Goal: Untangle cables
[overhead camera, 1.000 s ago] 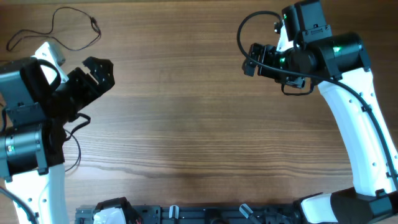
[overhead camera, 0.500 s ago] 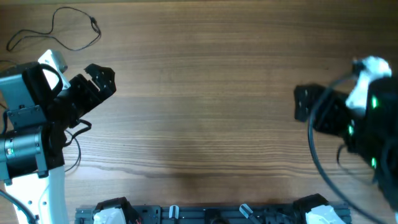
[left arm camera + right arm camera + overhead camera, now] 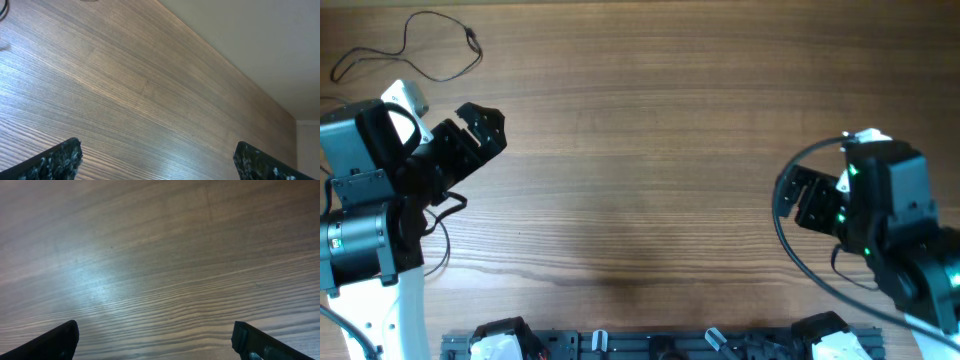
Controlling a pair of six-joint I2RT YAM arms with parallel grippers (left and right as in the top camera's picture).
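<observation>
One thin black cable (image 3: 470, 38) lies as a loose open loop on the wooden table (image 3: 640, 150) at the far left corner, with no knot showing. My left gripper (image 3: 483, 125) hovers open just below and right of it, apart from the wire. The left wrist view holds only its two dark fingertips (image 3: 60, 159) over bare wood, plus a sliver of the cable (image 3: 4, 9) at the top left corner. My right gripper (image 3: 798, 197) stands open at the near right, far from the cable. Its fingertips (image 3: 56, 340) frame nothing but wood grain.
A dark rack with white parts (image 3: 650, 345) runs along the table's front edge between the two arm bases. A thicker black lead (image 3: 445, 240) hangs off the left arm. The far table edge (image 3: 225, 65) meets a beige wall in the left wrist view.
The right arm has swung from the far right of the table down to the near right, still open. The left gripper shifted slightly; the cable has not moved.
</observation>
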